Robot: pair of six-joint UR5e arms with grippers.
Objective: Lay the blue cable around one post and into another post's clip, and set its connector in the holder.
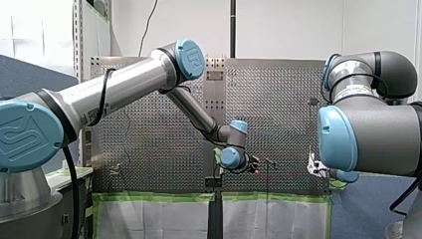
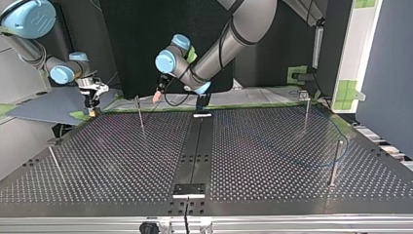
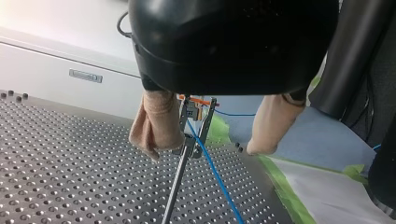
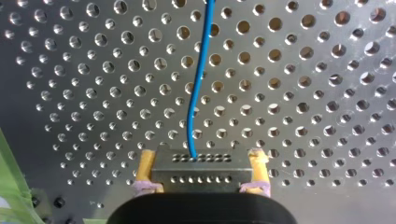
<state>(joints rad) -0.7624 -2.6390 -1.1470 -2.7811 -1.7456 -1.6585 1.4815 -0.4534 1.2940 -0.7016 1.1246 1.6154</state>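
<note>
The connector [image 4: 201, 170] is pinched along its long axis by the right gripper's [image 4: 201, 161] yellow-padded fingers near a corner of the table [image 4: 303, 93], with the cable [image 4: 196, 84] running straight ahead from it. The left gripper's [image 3: 205, 150] beige fingers are spread just short of a post [image 3: 180, 177], in whose clip [image 3: 196, 114] the cable appears seated.

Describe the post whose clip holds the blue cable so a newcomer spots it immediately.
Start at the perforated table in the top view. Along its far edge, take the left post. Unlike the other posts, my left gripper is open beside it and the blue cable runs through its top clip.
</note>
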